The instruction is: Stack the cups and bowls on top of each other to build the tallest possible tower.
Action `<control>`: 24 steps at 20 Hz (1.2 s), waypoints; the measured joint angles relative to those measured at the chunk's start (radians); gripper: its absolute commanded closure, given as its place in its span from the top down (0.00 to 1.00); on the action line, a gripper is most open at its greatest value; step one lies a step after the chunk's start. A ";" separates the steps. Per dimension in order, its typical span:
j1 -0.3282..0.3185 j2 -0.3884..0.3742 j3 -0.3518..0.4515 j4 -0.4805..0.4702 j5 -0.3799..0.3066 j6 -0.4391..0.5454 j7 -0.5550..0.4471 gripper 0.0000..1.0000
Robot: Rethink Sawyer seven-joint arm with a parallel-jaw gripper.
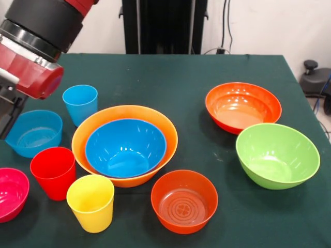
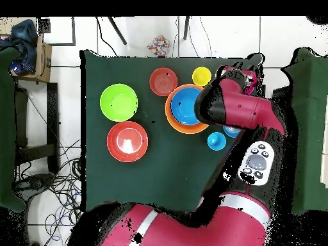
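The tower is the largest pale orange bowl [image 1: 83,135] [image 2: 172,120] with the blue bowl [image 1: 125,147] [image 2: 186,105] nested in it, mid-table. To its left in the front view stand the light blue cup [image 1: 80,103] [image 2: 216,141], red cup [image 1: 53,172] and yellow cup [image 1: 91,202] [image 2: 201,76]. The small light blue bowl [image 1: 33,133] [image 2: 232,132] and magenta-pink bowl [image 1: 10,194] sit at the left edge. Two red-orange bowls [image 1: 184,201] [image 1: 243,107] and the lime green bowl [image 1: 277,155] [image 2: 118,102] lie apart. My gripper [image 1: 9,116] hangs high above the table's left side, mostly cut off by the frame edge.
The arm's red and black wrist [image 1: 31,57] [image 2: 234,106] fills the front view's upper left and hides the red cup and magenta-pink bowl from overhead. The dark green table [image 1: 170,77] ends close to the green bowl on the right.
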 measured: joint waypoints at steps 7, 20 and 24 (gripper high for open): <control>-0.178 -0.058 0.205 0.003 0.000 0.084 0.000 1.00; -0.484 -0.089 0.582 0.023 -0.005 0.525 -0.086 1.00; -0.506 -0.089 0.655 0.029 -0.007 0.576 -0.136 1.00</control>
